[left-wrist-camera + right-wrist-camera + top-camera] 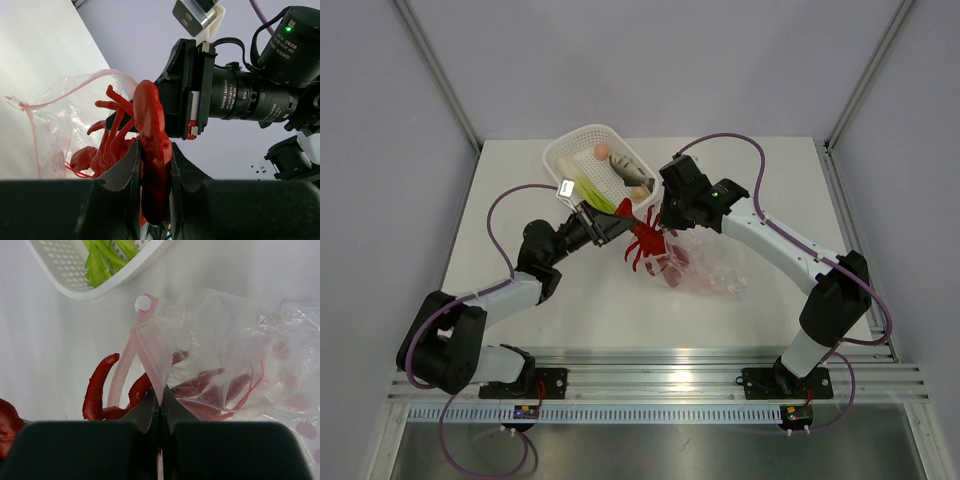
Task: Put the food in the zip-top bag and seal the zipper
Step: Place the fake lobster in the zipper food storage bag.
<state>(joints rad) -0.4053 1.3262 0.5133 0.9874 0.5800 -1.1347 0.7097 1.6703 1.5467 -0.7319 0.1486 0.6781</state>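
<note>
Grips the lobster (648,243) by the body with the left fingers (125,172), one pressed to each side, above the middle of the worktop (520,190). Holds it with claws toward the bag (705,270). Shows some claws and legs past the mouth, red through the plastic, with the tail end outside. Pinches the zipper (149,347) with the right fingers (142,416), closed tight together on the pink strip, and keeps that lip raised so the mouth gapes. Leaves the rest of the bag crumpled on the worktop just right of the middle. Carries a white tab (142,303) at the strip's end. At the far edge, left of centre: white basket (555,160) holding fish (630,170), greens (595,192) and a peach piece (602,151).
</note>
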